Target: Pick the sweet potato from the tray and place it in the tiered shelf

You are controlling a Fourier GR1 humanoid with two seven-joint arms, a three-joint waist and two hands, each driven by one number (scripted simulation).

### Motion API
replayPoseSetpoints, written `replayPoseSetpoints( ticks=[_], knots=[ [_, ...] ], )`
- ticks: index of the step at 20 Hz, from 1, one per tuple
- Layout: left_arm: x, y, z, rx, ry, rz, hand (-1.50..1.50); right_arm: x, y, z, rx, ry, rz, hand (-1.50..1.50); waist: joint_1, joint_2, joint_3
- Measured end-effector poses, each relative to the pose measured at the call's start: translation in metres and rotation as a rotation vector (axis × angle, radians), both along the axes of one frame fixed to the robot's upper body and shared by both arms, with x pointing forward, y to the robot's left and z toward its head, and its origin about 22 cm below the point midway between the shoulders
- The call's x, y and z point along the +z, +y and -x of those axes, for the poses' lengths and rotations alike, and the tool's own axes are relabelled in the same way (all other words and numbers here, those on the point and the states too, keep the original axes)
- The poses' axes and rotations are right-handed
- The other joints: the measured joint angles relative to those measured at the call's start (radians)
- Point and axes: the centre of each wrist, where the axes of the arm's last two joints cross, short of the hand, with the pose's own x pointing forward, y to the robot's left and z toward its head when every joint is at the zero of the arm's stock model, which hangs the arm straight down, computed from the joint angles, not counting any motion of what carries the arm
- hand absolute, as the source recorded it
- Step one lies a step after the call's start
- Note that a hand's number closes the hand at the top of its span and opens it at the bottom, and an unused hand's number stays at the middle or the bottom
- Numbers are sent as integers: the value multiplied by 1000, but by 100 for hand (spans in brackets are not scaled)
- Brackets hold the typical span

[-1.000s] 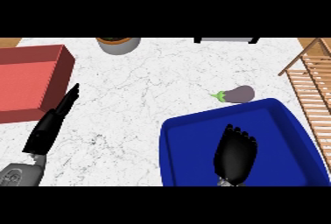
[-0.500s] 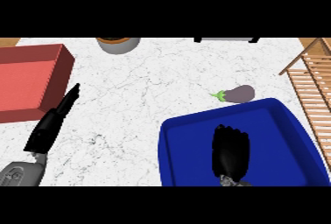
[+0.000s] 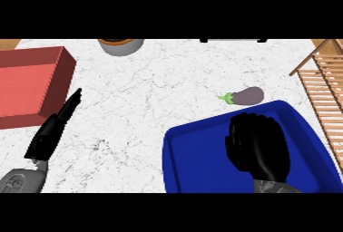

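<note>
No sweet potato shows; my right hand (image 3: 258,147) lies palm-down over the blue tray (image 3: 194,158) at lower right, so it may sit under the palm, can't tell. I'd judge it stiff, fairly heavy, rough-skinned, not fragile; best taken across its thick middle. My fingers (image 3: 244,124) look slightly bent and point to the top of the frame; can't tell whether they hold anything. Left hand (image 3: 53,129) rests straight-fingered at lower left on the surface. Tiered shelf (image 3: 325,86) at right edge; an eggplant (image 3: 247,95) just above the tray.
</note>
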Motion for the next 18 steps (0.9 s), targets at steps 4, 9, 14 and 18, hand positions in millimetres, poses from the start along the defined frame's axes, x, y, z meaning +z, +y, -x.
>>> replayPoseSetpoints(
  ticks=[4,9,14,18],
  knots=[
    [2,4,5,0,-1,3,0,49,-4,13,8,-201,-84,150,0,-3,1],
    [1,2,5,-5,-1,5,0,112,-16,38,-21,-393,-100,150,-3,-3,1],
    [0,1,3,-5,-5,2,0,164,-23,47,-98,-463,-60,150,-2,-3,0],
    [2,0,2,-3,4,0,0,198,-35,44,-131,-484,-64,150,-5,-4,0]
  ],
)
